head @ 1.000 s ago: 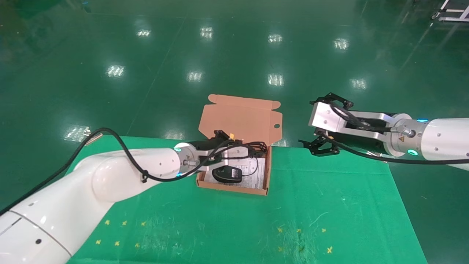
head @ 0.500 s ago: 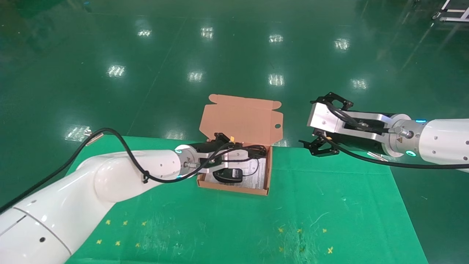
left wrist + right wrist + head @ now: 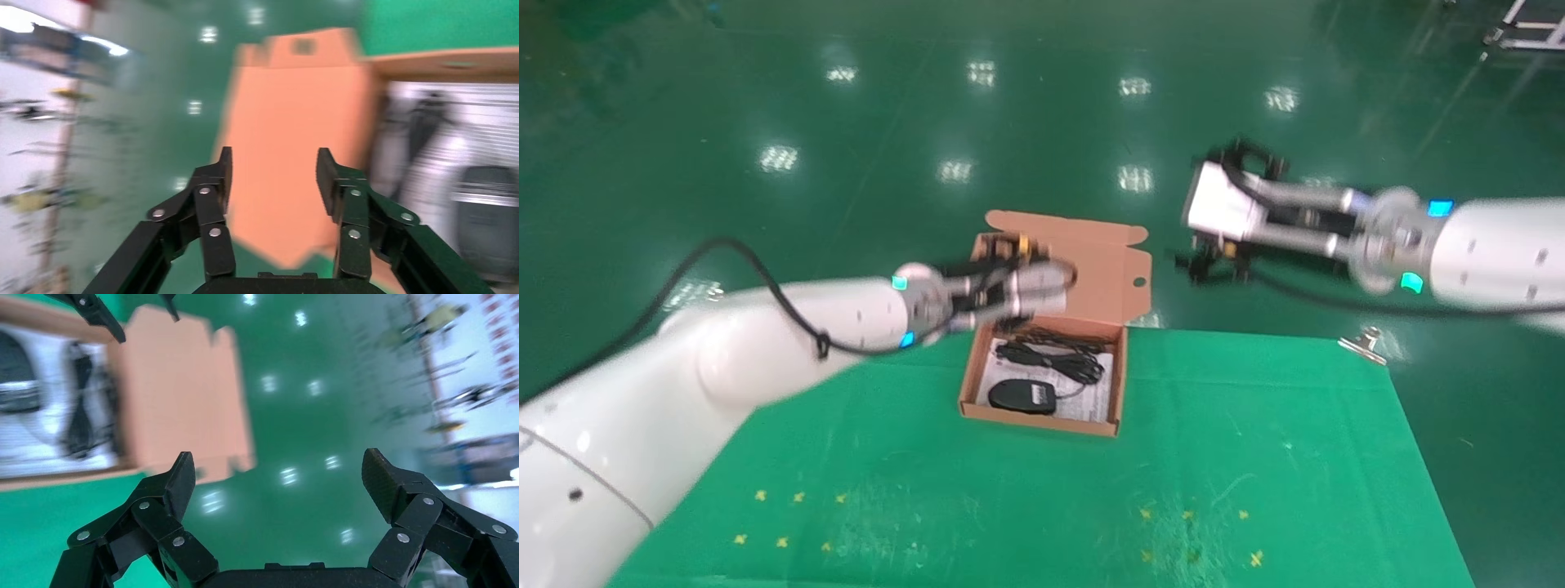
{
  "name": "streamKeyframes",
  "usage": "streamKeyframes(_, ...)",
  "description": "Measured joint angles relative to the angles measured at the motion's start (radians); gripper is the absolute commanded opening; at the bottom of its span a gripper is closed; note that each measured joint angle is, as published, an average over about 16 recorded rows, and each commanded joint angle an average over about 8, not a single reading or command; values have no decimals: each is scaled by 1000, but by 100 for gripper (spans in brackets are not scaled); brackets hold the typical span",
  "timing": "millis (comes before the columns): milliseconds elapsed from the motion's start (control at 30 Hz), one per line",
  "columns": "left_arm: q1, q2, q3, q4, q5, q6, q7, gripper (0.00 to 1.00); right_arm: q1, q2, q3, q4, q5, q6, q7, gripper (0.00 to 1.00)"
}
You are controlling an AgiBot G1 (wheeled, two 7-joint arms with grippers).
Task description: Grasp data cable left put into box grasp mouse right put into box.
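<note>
The salmon-orange box (image 3: 969, 384) stands open at the back middle of the green table, lid (image 3: 1091, 269) upright. The black mouse (image 3: 1023, 395) lies in its front part. The data cable (image 3: 1054, 359) lies bundled behind the mouse, inside the box. My left gripper (image 3: 1068, 282) hovers above the box's back left corner, in front of the lid, open and empty. In the left wrist view the gripper (image 3: 273, 165) faces the lid (image 3: 300, 122), with the cable (image 3: 428, 122) and mouse (image 3: 486, 214) off to one side. My right gripper (image 3: 1209, 265) is open and empty, raised beyond the table's back edge, right of the lid; its own view (image 3: 278, 471) shows floor.
A white printed sheet (image 3: 1091, 396) lines the box's bottom. A metal clip (image 3: 1365, 343) holds the green cloth at the back right corner. Small yellow marks (image 3: 780, 539) dot the front of the cloth. Shiny green floor lies beyond the table.
My left gripper has lifted up out of the box, leaving the data cable lying inside. My right gripper has risen as well and stays open.
</note>
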Motion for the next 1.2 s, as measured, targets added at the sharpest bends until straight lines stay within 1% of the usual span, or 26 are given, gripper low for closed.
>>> streamKeyframes(200,-32,-13,-15,-2,-10,-14,-19,100,42,-31,10,-24,-16,-16,-37,100)
streamKeyframes(400,-19,-51,-50,-22,-69,35,-29,100,28,-26,45,-26,20,-68,-56,100)
streamKeyframes(533,9,-93,-88,-52,-138,95,-37,100,-7,-13,87,-21,75,-115,-59,100)
streamKeyframes(1200,179,-339,-314,-233,-542,452,-83,100,-237,71,347,21,421,-393,-70,100)
